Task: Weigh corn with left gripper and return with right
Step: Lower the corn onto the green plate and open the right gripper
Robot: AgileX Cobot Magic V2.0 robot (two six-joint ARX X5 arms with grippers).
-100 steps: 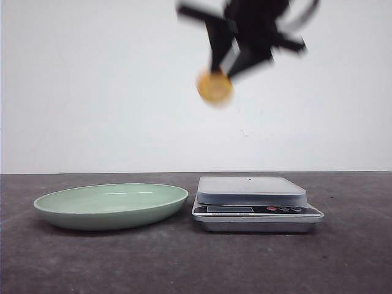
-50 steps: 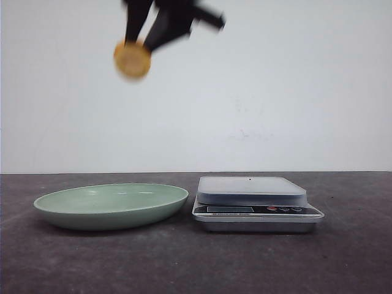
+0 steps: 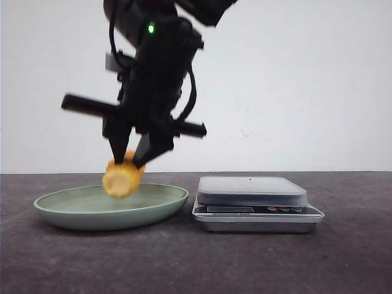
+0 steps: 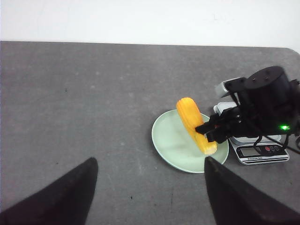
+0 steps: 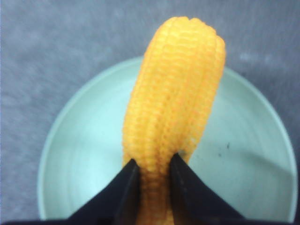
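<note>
My right gripper [image 3: 130,157] is shut on the corn [image 3: 122,178], a stubby yellow-orange cob with a pale cut end, and holds it just above the pale green plate [image 3: 61,211]. In the right wrist view the corn [image 5: 176,103] sits pinched between the black fingers [image 5: 124,187] over the plate [image 5: 70,164]. In the left wrist view the corn [image 4: 194,123] lies slanted over the plate [image 4: 168,145] and the right arm [image 4: 262,105] reaches in from the scale side. My left gripper [image 4: 150,187] is open, empty, high above bare table. It does not show in the front view.
A silver kitchen scale [image 3: 252,191] with nothing on its platform stands right of the plate; it also shows in the left wrist view [image 4: 260,151]. The table [image 3: 196,263] is dark grey, with a white wall behind.
The right gripper has carried the corn from high above the scale leftward, then down to just above the plate.
</note>
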